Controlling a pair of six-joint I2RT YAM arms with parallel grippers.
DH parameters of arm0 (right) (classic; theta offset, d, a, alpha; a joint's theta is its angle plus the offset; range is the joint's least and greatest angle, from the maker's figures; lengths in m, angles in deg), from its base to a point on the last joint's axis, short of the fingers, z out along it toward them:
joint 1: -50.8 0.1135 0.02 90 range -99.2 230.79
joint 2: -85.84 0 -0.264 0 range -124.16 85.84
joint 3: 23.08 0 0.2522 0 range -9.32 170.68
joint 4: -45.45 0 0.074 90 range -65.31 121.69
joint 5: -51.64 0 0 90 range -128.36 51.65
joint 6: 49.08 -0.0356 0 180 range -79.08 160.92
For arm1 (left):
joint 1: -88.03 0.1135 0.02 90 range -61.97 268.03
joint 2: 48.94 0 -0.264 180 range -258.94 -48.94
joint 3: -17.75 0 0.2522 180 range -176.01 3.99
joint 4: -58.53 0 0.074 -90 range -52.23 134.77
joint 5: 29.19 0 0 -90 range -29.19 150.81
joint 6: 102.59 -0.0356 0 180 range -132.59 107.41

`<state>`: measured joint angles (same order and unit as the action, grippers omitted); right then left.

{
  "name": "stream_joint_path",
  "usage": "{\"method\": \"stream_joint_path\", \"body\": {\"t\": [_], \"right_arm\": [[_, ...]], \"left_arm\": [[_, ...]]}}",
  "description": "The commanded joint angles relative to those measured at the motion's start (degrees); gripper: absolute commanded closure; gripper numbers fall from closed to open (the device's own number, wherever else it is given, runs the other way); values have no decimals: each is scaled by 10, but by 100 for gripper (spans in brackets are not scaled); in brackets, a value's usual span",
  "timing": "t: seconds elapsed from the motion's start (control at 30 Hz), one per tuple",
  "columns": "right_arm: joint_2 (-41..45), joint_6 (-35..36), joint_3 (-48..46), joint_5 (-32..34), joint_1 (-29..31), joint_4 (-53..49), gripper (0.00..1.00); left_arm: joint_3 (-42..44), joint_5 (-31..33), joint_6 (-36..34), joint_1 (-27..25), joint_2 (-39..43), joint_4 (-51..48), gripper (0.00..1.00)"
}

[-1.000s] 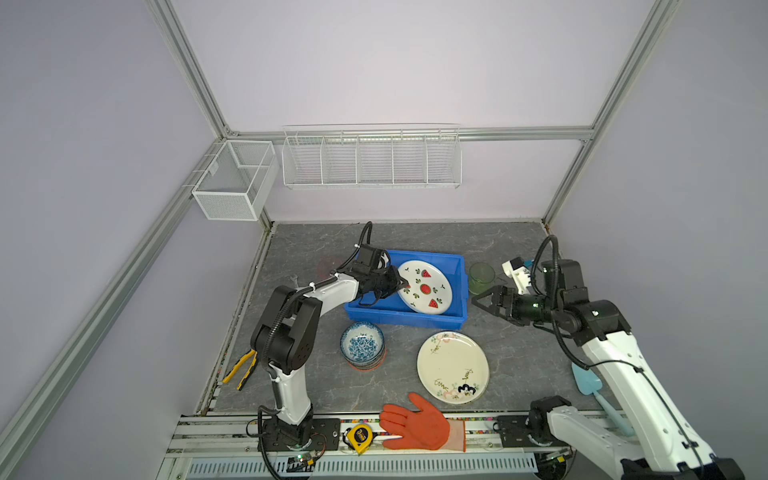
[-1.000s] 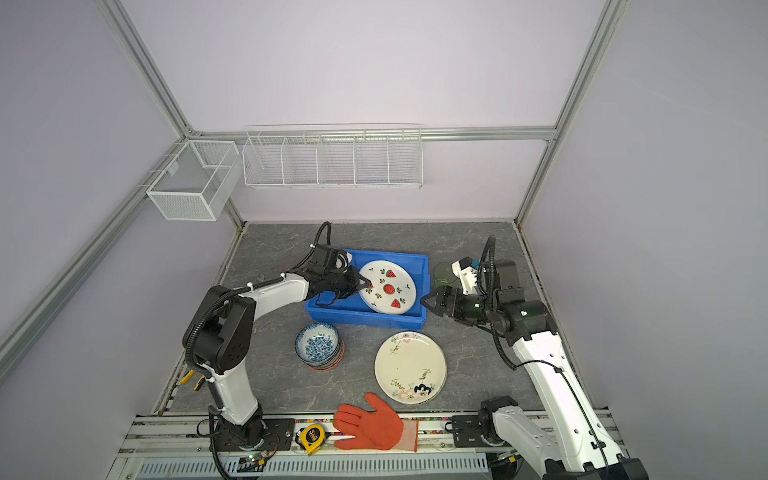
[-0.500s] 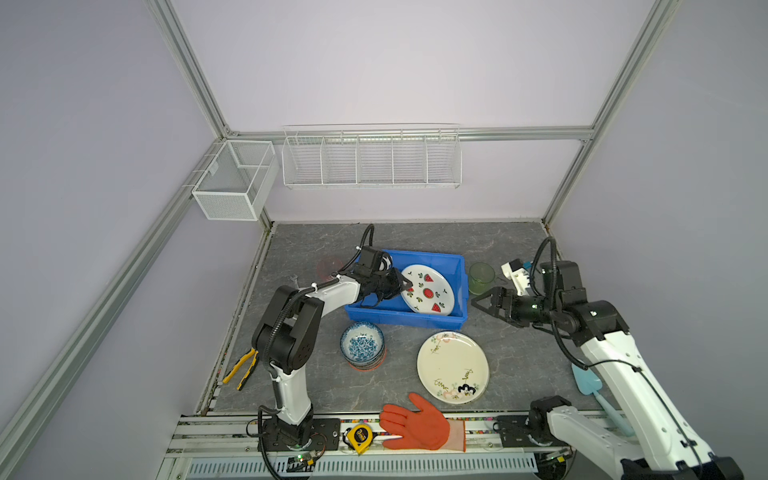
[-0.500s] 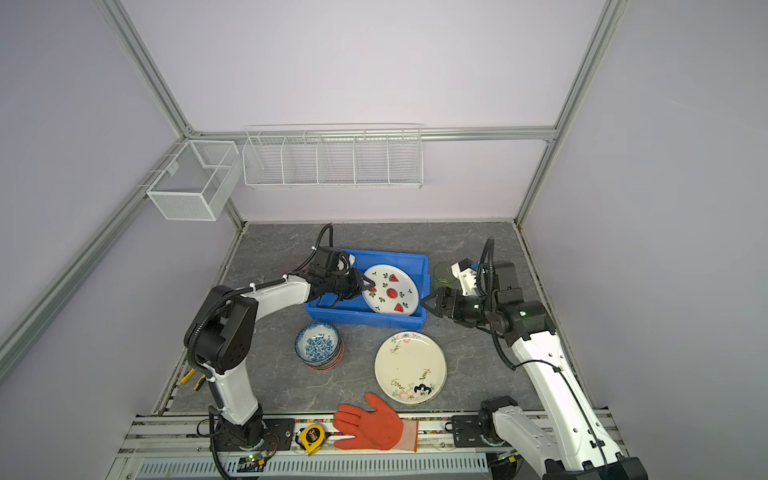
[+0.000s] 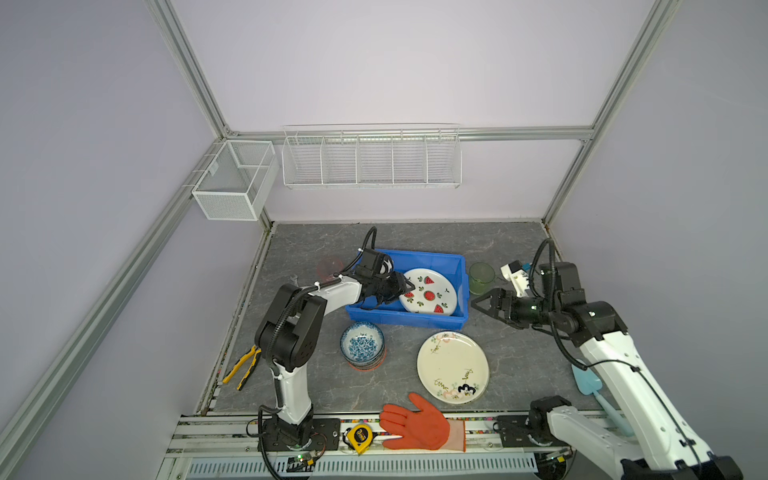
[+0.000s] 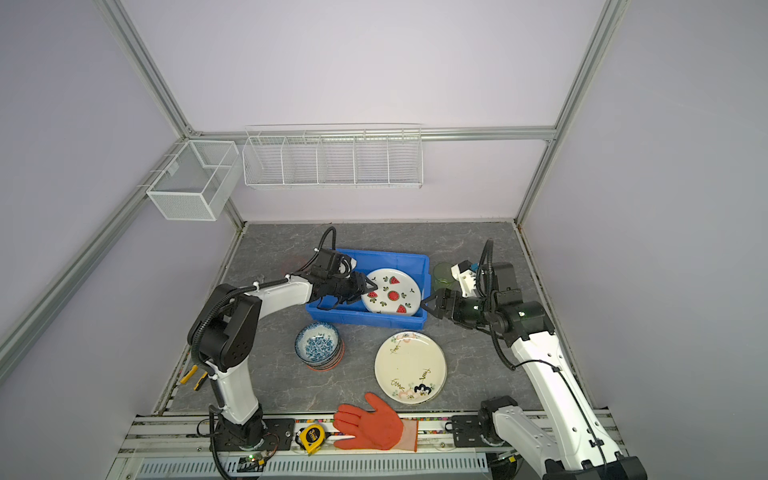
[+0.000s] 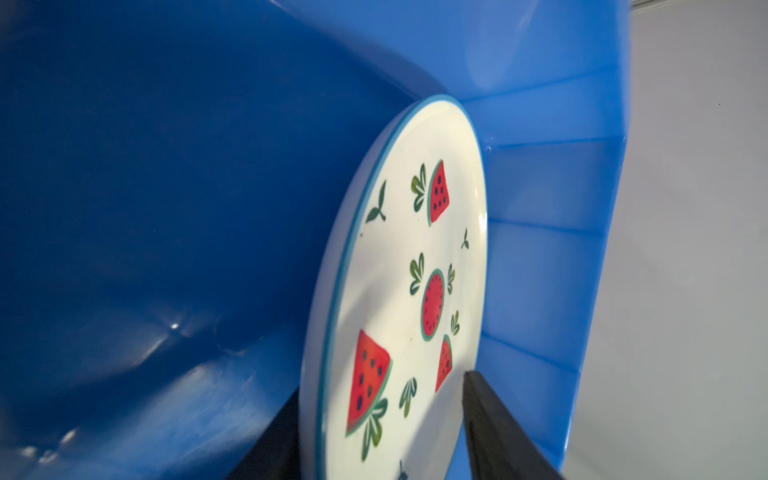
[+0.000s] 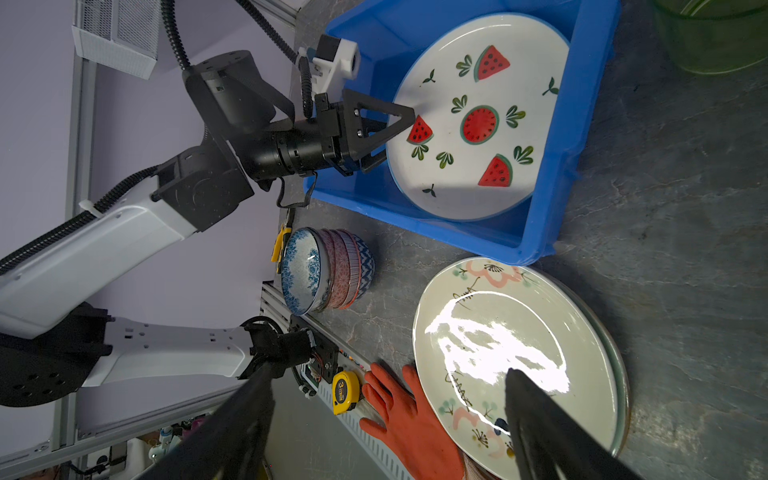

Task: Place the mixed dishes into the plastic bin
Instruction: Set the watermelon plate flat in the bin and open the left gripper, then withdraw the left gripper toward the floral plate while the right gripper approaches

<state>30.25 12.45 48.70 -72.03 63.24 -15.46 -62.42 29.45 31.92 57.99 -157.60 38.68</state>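
Plate [image 7: 407,291] hides one finger [image 7: 278,436] of my left pincer [image 8: 399,135].
Arm stretched into the bin [image 7: 540,249], jaws parted astride the plate's rim.

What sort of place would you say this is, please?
Probably a robotics test cell: silver aluminium frame posts, white-and-black robot arms mounted on a metal base rail, white wire wall baskets.

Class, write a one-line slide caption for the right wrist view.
Left gripper, open, straddles the rim of the watermelon plate inside the blue bin; stacked bowls and floral plate sit outside.
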Motion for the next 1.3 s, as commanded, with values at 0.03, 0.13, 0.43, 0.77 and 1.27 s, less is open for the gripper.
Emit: {"method": "stream_joint_path", "body": {"t": [0.03, 0.13, 0.43, 0.77, 1.27], "right_arm": [[9, 10, -11, 3, -3, 2, 12], [8, 10, -11, 3, -4, 2, 12], [8, 13, -11, 13, -3, -5, 12], [3, 25, 6, 101, -3, -72, 12], [20, 1, -40, 185, 2, -113, 12]], "left_arm": [[-25, 11, -28, -4, -2, -20, 42], [-27, 14, -30, -4, -2, -25, 38], [-44, 36, -48, -6, 1, -59, 21], [-77, 92, -82, -15, 18, -133, 6], [-134, 191, -116, -22, 128, -268, 0]]}}
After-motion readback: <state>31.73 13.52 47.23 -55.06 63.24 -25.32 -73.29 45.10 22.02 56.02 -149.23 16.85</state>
